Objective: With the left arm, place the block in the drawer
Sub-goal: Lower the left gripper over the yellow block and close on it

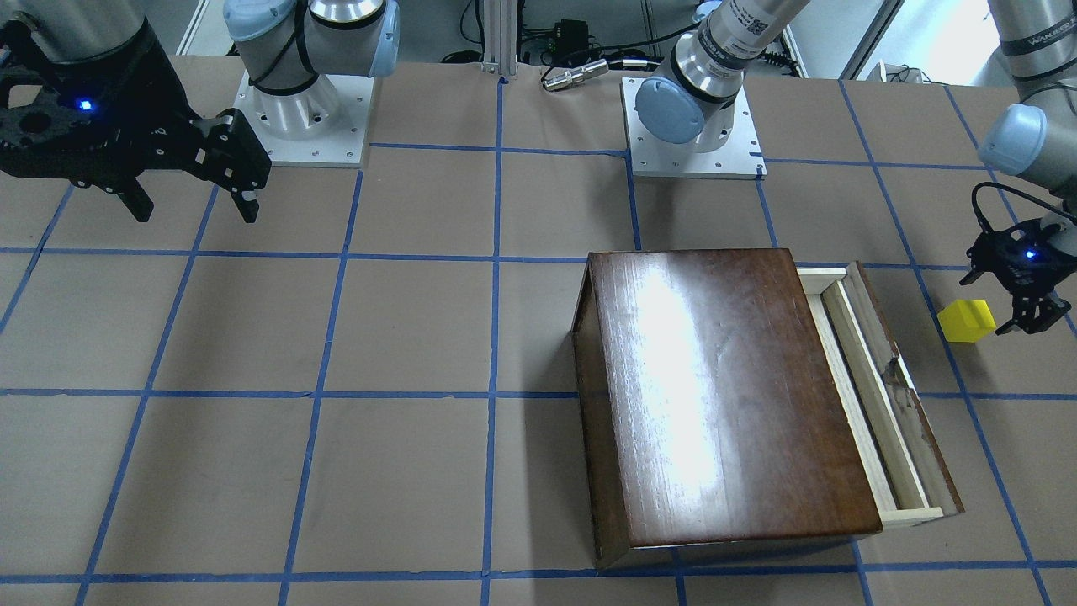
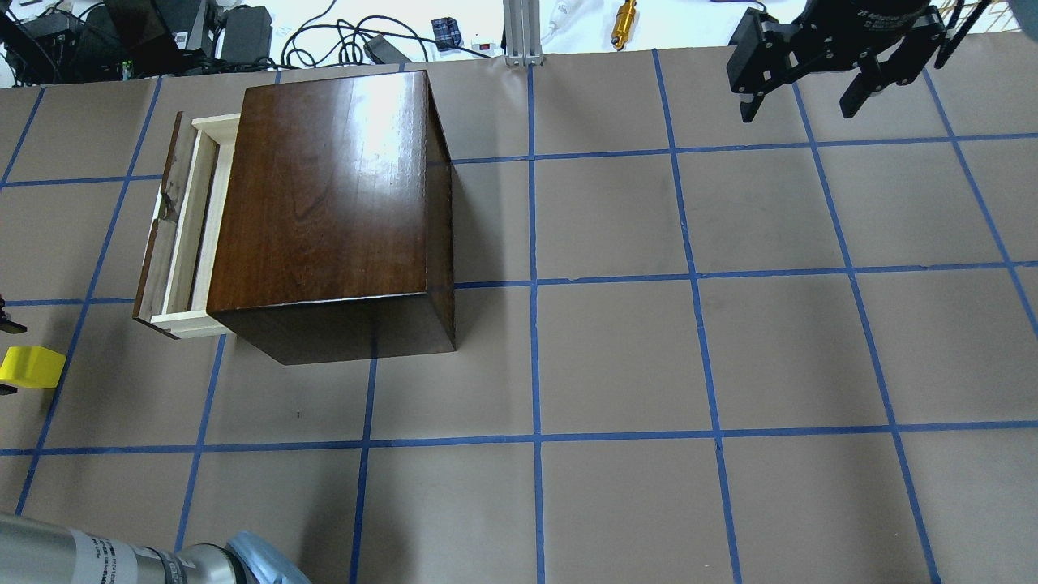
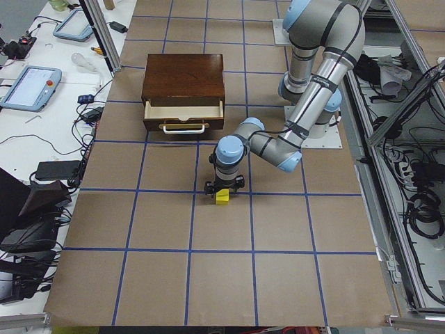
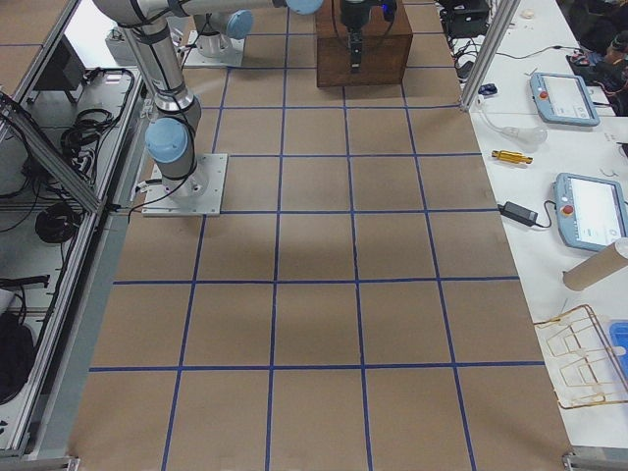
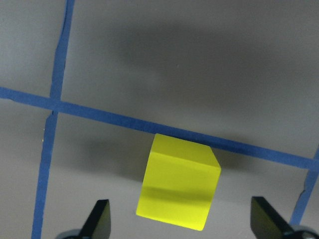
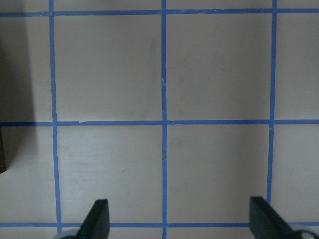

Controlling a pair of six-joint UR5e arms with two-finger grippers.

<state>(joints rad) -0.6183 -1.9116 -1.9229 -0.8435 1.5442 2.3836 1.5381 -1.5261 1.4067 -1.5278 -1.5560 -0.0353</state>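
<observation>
The small bright yellow cube point(image 1: 966, 321), at the right edge of the front-facing view, has a paler top face. The glossy dark-brown wooden box point(image 1: 724, 396), centre right, shows reddish grain under a white glare. Its long pale unfinished-wood drawer point(image 1: 875, 404) has a dark brown front (scuffed greyish in places). The brown paper-covered table point(image 1: 404, 337) carries a blue tape grid. The black left gripper point(image 1: 1026, 326) and black right gripper point(image 1: 196, 215) each show a blue light.

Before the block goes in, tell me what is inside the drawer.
The drawer is pulled partly out; its exposed strip shows only bare pale wood. The rest sits inside the wooden box, hidden.
</observation>
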